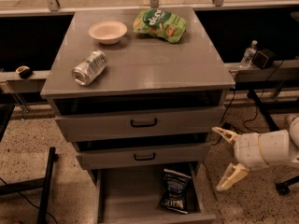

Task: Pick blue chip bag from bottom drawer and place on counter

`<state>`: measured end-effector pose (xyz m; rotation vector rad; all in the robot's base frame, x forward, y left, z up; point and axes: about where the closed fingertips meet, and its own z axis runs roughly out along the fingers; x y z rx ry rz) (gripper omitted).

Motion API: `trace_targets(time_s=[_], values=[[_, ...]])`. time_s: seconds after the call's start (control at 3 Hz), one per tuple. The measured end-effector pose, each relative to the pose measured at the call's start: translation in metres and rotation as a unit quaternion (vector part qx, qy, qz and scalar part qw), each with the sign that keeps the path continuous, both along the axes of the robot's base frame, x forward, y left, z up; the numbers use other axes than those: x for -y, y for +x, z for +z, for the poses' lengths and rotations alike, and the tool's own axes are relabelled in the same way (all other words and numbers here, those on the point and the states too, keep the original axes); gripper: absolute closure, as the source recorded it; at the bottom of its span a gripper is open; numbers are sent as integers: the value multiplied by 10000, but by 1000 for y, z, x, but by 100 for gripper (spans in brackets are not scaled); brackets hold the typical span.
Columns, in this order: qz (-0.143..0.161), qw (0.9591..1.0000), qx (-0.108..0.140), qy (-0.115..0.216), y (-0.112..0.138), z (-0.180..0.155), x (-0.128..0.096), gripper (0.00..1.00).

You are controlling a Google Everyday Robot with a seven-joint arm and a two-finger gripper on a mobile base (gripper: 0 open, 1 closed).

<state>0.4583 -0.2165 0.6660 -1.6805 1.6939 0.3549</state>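
Probably light and crinkly, the blue chip bag [175,190] in the bottom drawer [126,197] wants a mid-body pinch from the hand [217,159], wide open and empty at its two o'clock.

The gripper [216,159] hung at 3 o'clock from the bottom drawer [105,195], fingers spread wide. The drawer stood pulled out, its front free from above. The middle drawer [142,155] stuck out over its back. The blue chip bag [175,190] lay on its right side, and the left was bare. On the counter [154,64], a can [88,67] lay at 9 o'clock, a bowl [108,31] at 11 and a green chip bag [160,24] at 1. The middle and the front edge were bare.
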Motion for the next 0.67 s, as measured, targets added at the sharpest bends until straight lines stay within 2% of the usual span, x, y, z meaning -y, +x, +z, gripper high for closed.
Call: trace_targets(time_s=[0.33, 0.67], values=[[-153, 9991, -265, 297, 8, -76, 2, 0], [-329, 9969, -619, 360, 9, -152, 11, 0]])
